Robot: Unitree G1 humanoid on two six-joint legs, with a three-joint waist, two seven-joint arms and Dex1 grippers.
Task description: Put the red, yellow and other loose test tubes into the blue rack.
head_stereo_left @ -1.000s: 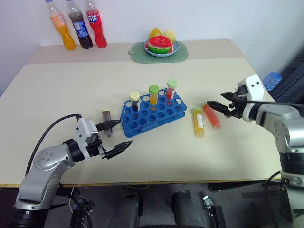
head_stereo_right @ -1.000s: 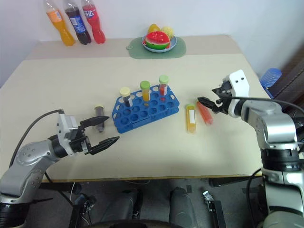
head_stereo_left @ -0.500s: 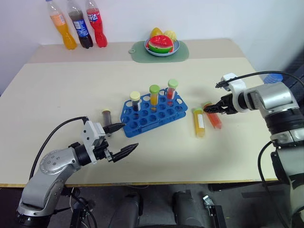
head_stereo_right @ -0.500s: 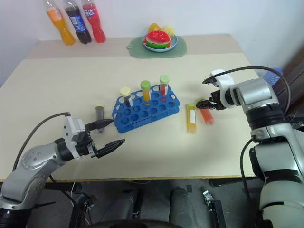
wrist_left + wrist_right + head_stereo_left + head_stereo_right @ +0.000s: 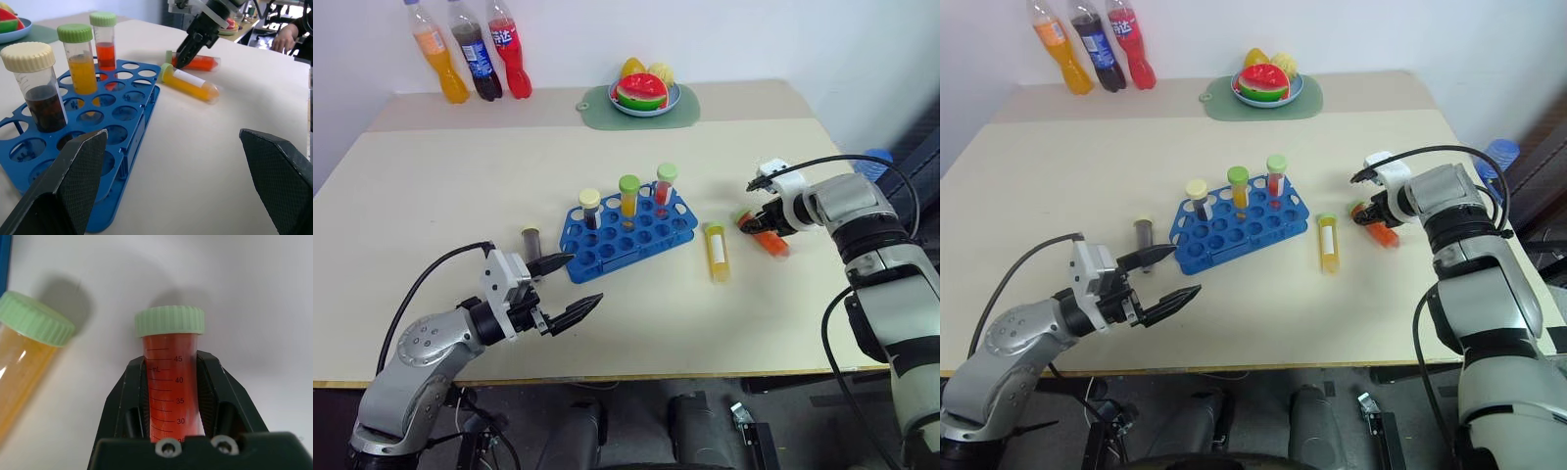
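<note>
Gripping the red tube (image 5: pixel 169 382) just below its green cap, our right gripper (image 5: pixel 171 391) is clamped on it where it lies on the table (image 5: pixel 431 186). Lifted carelessly, we judge it could swing and knock the yellow tube (image 5: pixel 716 251) beside it. Our left gripper (image 5: pixel 566 286) hangs open near the blue rack (image 5: pixel 636 235).

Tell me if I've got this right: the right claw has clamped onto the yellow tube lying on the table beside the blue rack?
Not quite. The right gripper is clamped on the red tube, as the right wrist view shows. The yellow tube lies untouched on the table, between it and the blue rack.
</note>
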